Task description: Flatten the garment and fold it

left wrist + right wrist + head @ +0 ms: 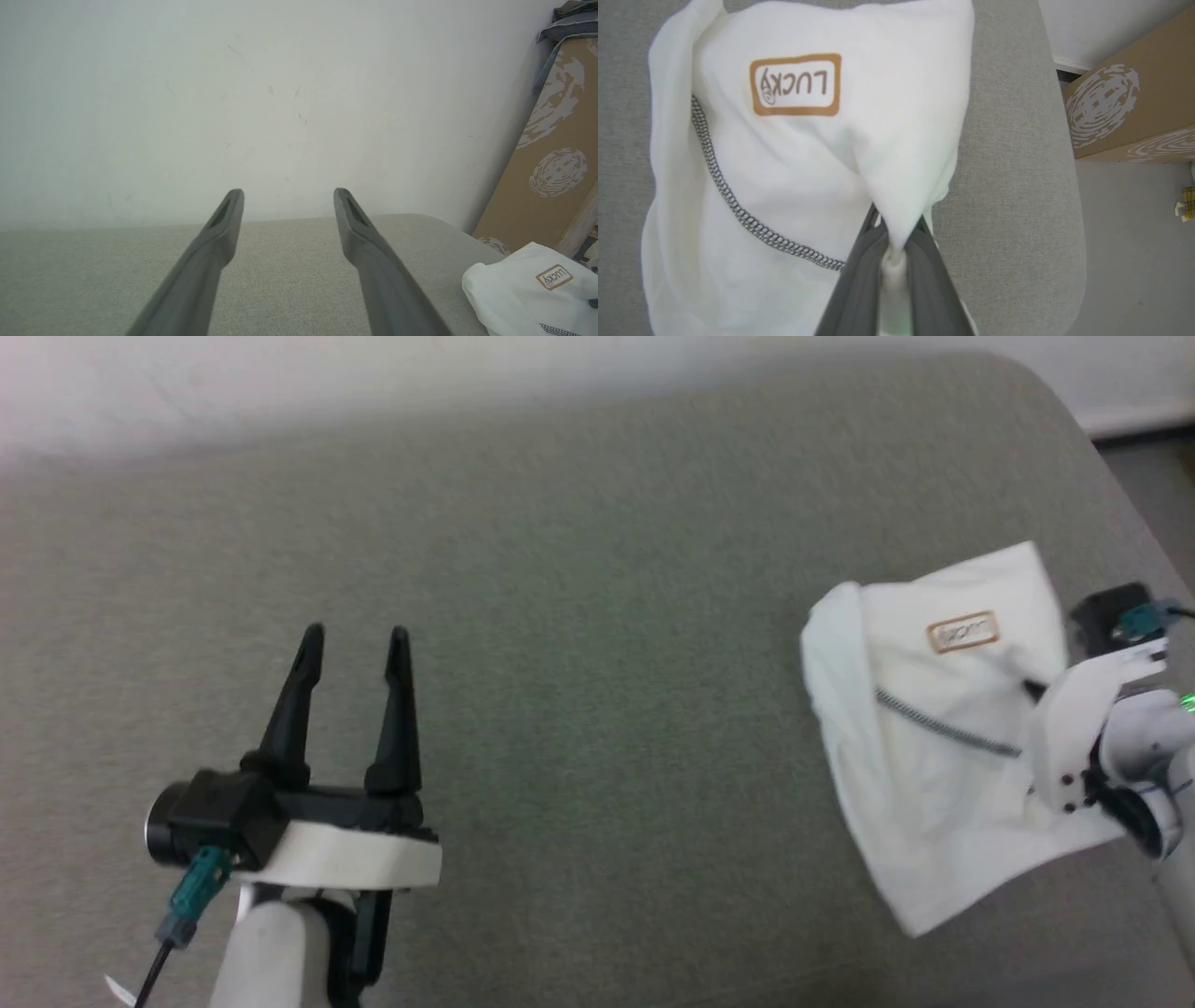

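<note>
garment pinched in right hand, left hand well apart

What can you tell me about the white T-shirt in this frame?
The T-shirt is thin, soft white fabric, bunched into a crumpled, partly folded heap rather than laid flat. A brown-bordered LUCKY label faces up, and grey zigzag stitching runs across it. It lies near the right end of the grey cushion. The right hand is shut on a pinch of cloth near its edge.
</note>
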You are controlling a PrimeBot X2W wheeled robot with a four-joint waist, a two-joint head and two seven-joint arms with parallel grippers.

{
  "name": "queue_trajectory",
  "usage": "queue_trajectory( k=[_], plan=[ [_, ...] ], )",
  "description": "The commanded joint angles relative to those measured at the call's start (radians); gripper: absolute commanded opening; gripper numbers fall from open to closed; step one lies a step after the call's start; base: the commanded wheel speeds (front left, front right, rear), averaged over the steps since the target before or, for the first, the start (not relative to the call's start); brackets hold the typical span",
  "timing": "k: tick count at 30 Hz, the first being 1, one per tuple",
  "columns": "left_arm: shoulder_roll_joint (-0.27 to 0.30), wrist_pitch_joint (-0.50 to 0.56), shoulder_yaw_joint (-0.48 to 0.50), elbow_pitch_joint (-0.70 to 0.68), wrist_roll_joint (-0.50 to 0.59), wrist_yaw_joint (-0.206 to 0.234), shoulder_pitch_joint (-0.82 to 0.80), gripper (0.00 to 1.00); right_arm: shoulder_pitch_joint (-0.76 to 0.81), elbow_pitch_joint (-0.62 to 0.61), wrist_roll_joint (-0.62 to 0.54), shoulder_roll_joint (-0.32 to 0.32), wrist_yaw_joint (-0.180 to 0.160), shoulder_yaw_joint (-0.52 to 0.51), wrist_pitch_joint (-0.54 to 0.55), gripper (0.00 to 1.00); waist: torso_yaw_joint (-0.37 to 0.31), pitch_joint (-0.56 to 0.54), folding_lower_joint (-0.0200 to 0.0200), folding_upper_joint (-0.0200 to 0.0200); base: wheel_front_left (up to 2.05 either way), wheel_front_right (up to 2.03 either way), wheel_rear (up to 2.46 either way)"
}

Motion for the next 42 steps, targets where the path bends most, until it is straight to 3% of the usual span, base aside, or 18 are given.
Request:
queue_trajectory(
  k=[1,7,15,16,17,18,25,34,39,42],
  plan=[
    [-0.001,-0.005,-0.003,-0.004,0.011,-0.010,-0.025,1.00,-0.027,0.009,-0.014,-0.009,-0.002,-0.003,-0.018,0.00,-0.134,0.159,0.0000,-0.0001,0.00,0.00,0.00],
    [0.010,-0.005,-0.041,-0.010,0.048,-0.039,-0.116,1.00,-0.125,0.111,-0.089,-0.058,-0.002,-0.066,-0.140,0.00,-0.153,0.277,0.0000,-0.0001,0.00,0.00,0.00],
    [0.023,-0.005,-0.087,-0.024,0.063,-0.051,-0.209,1.00,-0.228,0.255,-0.231,-0.064,-0.002,-0.242,-0.344,0.00,-0.111,0.380,0.0000,-0.0001,0.00,0.00,0.00],
    [0.024,-0.005,-0.089,-0.025,0.062,-0.052,-0.215,1.00,-0.236,0.274,-0.252,-0.056,-0.002,-0.262,-0.364,0.06,-0.106,0.385,0.0000,-0.0001,0.00,0.00,0.00],
    [0.024,-0.005,-0.089,-0.025,0.062,-0.052,-0.220,1.00,-0.241,0.291,-0.269,-0.046,-0.002,-0.275,-0.382,0.41,-0.100,0.388,0.0000,-0.0001,0.00,0.00,0.00],
    [0.024,-0.005,-0.090,-0.025,0.061,-0.053,-0.224,1.00,-0.245,0.305,-0.289,-0.040,-0.002,-0.285,-0.405,1.00,-0.094,0.390,0.0000,-0.0001,0.00,0.00,0.00],
    [0.022,-0.005,-0.060,-0.015,0.055,-0.054,-0.217,1.00,-0.241,0.383,-0.406,-0.007,-0.002,-0.397,-0.541,1.00,-0.074,0.352,0.0000,-0.0001,0.00,0.00,0.00],
    [0.006,-0.005,-0.001,0.034,0.042,-0.037,-0.085,1.00,-0.091,0.433,-0.507,-0.019,-0.002,-0.514,-0.663,1.00,-0.043,0.144,0.0000,-0.0001,0.00,0.00,0.00],
    [0.002,-0.005,0.023,0.052,0.036,-0.008,-0.001,1.00,0.030,0.356,-0.521,0.046,-0.002,-0.536,-0.708,1.00,-0.015,0.049,0.0000,-0.0001,0.00,0.00,0.00],
    [0.001,-0.005,0.031,0.059,0.034,0.004,0.033,1.00,0.114,0.271,-0.509,0.117,-0.002,-0.526,-0.723,1.00,0.012,0.010,0.0000,-0.0001,0.00,0.00,0.00]
  ],
)
